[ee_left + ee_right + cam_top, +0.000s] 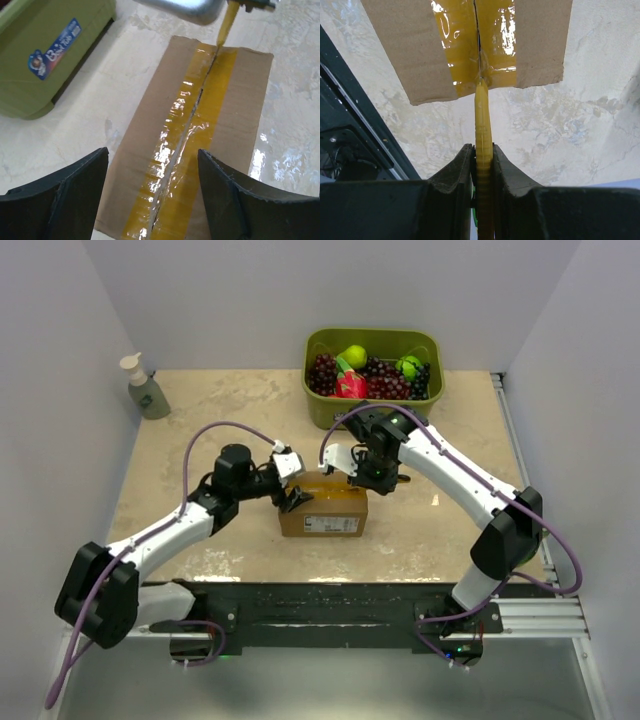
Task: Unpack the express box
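Two arms are seen working at one carton, with a soap bottle (145, 388) standing well apart at the far left. The left gripper (292, 498) is held with its jaws spread wide above the left end of the express box (322, 512), gripping nothing; whether its fingers (65, 200) touch the cardboard cannot be told. The box is lying flat near the middle of the table (200, 420), its yellowish tape (200, 115) facing up, and a slit is seen running along the seam. At the right end, a thin yellow cutter (482, 115) is pinched tightly in the right gripper (482, 165), its tip set against the seam at the box edge. Behind, a green bin (320, 410) of fruit is placed close to the box. Since the carton is not clamped, it is likely to be pushed or turned by any drag of the cutter. The slim tool could also be twisted in its pinch, or driven too deep, so that the contents are scored.
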`<state>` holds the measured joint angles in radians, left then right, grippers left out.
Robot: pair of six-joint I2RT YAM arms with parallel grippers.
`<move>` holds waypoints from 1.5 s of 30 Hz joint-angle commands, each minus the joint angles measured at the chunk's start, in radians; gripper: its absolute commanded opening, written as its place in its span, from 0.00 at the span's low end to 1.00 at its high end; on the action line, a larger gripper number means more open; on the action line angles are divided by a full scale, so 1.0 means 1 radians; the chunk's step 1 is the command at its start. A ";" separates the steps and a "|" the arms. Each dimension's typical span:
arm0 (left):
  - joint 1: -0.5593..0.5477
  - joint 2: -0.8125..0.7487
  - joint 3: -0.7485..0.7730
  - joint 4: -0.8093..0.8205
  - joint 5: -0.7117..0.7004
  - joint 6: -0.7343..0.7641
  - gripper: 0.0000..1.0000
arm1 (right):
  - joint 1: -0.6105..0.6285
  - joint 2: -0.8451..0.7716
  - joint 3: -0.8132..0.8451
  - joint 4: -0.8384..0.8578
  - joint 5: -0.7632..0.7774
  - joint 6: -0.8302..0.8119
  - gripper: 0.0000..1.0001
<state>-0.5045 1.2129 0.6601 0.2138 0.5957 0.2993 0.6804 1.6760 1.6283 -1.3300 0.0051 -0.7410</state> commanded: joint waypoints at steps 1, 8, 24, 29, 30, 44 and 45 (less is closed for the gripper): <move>-0.014 0.068 0.018 -0.017 0.110 0.046 0.76 | -0.001 -0.002 0.013 -0.083 -0.004 0.011 0.00; -0.046 0.148 -0.054 -0.098 -0.042 0.130 0.75 | -0.030 -0.041 -0.042 -0.084 -0.004 0.000 0.00; -0.051 0.261 0.021 -0.122 -0.122 0.095 0.73 | -0.209 -0.191 -0.131 -0.086 0.147 -0.138 0.00; -0.051 0.275 0.036 -0.139 -0.134 0.093 0.73 | -0.268 -0.251 -0.203 -0.084 0.138 -0.159 0.00; -0.049 0.274 0.035 -0.142 -0.135 0.092 0.73 | -0.284 -0.257 -0.197 -0.084 0.100 -0.155 0.00; -0.048 0.180 0.330 -0.395 0.047 0.113 0.80 | -0.521 -0.298 -0.221 0.176 -0.646 0.073 0.00; -0.046 0.185 0.387 -0.442 0.058 0.119 0.80 | -0.528 -0.324 -0.249 0.201 -0.669 0.087 0.00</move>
<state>-0.5617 1.3899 0.8856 0.0082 0.6197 0.3843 0.1898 1.4307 1.4807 -1.2617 -0.4408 -0.7528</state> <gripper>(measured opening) 0.791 0.187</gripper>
